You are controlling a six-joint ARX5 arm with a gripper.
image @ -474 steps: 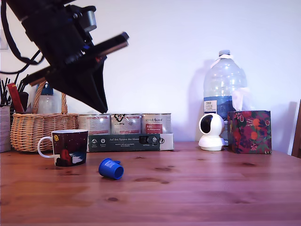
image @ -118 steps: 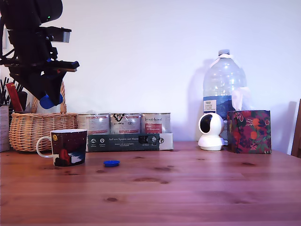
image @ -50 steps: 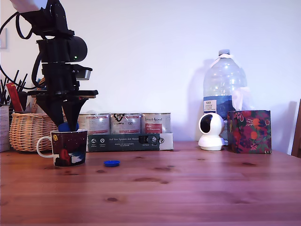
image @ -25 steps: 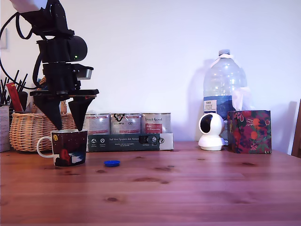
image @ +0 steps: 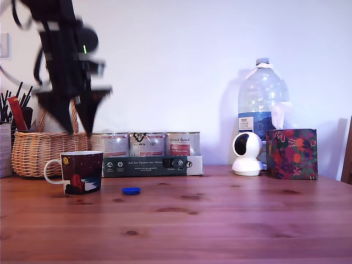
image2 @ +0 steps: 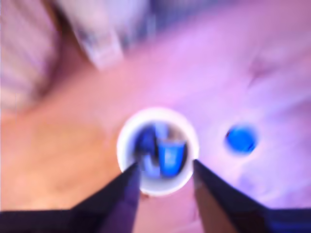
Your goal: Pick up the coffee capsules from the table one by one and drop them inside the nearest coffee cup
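Observation:
The coffee cup [image: 82,171], a dark navy mug with a white handle and rim, stands on the wooden table at the exterior view's left. My gripper [image: 80,131] hangs above it, motion-blurred, open, with nothing between its fingers. The wrist view looks straight down between the two dark fingertips [image2: 127,187] into the cup [image2: 158,112]. Blue coffee capsules [image2: 170,155] lie inside it, too blurred to count. A small flat blue disc [image: 131,191] rests on the table a little to the cup's right in the exterior view; the wrist view shows the disc [image2: 241,138] beside the cup.
Behind the cup stand a wicker basket [image: 38,151], three silver tins [image: 148,144] and a dark green box [image: 146,165]. At the exterior view's right are a white camera [image: 247,154], a large water bottle [image: 263,104] and a floral box [image: 291,154].
Earlier my gripper held a blue capsule at the cup's rim. It then opened, the capsule went into the cup, and the gripper has now lifted higher above it.

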